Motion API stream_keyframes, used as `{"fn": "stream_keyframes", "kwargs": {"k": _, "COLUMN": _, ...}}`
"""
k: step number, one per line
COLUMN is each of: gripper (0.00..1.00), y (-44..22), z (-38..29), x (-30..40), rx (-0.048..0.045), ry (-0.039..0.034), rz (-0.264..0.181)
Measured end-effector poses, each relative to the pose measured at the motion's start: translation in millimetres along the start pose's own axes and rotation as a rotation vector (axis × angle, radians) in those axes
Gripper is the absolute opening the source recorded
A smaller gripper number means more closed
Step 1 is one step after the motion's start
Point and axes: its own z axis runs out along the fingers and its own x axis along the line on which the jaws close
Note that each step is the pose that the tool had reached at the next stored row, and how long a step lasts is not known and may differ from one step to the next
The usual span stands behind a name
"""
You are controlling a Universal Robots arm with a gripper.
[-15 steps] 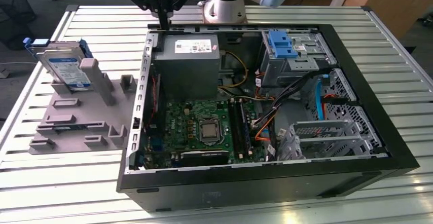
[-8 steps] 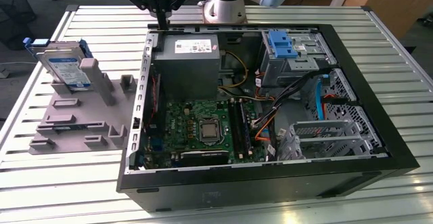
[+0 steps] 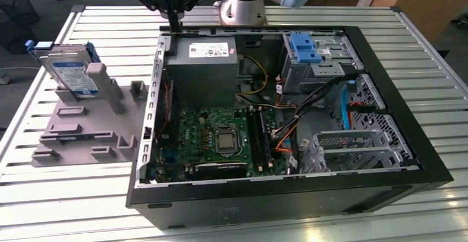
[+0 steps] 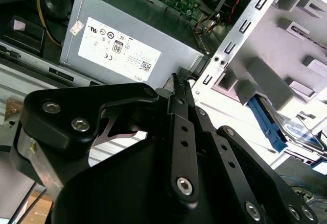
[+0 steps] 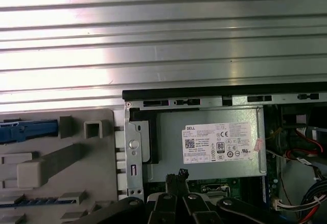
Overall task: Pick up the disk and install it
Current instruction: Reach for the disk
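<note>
Exterior view: silver, blue-framed disk [image 3: 68,73]

A white printed label [image 5: 218,143] is sitting on the grey metal box [image 5: 168,134], carrying small marks and a code square. The disk [image 3: 62,67] is wearing a white-and-blue label [image 3: 78,83], its print too small to tell.

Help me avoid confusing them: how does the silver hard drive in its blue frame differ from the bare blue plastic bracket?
The silver hard drive stands on edge in the grey holder outside the black case; the blue plastic bracket sits inside it. The drive bears a white-and-blue label; the bracket is bare. Both have blue plastic.
</note>
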Motion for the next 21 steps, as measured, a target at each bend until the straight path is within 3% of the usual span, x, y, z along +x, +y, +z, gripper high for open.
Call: {"fn": "stream_keyframes", "kwargs": {"k": 21, "gripper": 0.11, "y": 0.3, "z": -0.2, "x": 13.0, "rx": -0.0001, "ry": -0.0001, "rz": 0.000}}
